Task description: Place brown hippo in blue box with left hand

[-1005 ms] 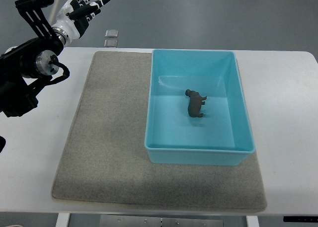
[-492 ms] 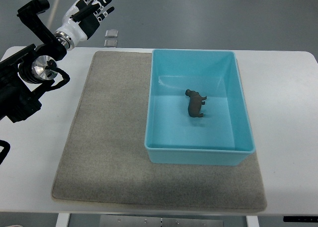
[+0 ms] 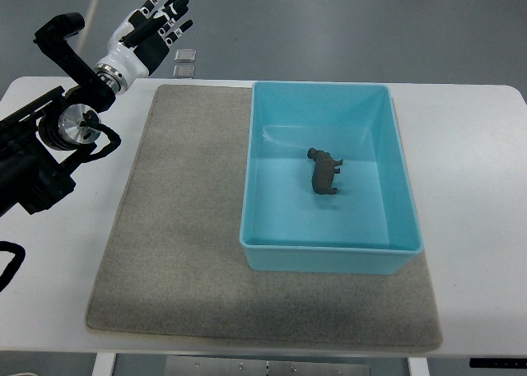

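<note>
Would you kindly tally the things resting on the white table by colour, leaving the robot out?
Brown: 1, the small brown toy hippo
Blue: 1, the rectangular light blue plastic box that holds it
Grey: 1, the flat grey felt mat under the box
Total: 3

A grey mat [image 3: 177, 228] lies flat on the white surface [image 3: 473, 195], covering most of its middle and reaching near the front edge. Beyond the far edge, on the grey floor [image 3: 346, 26], sit two small square plates [image 3: 184, 62], one just behind the other.
</note>
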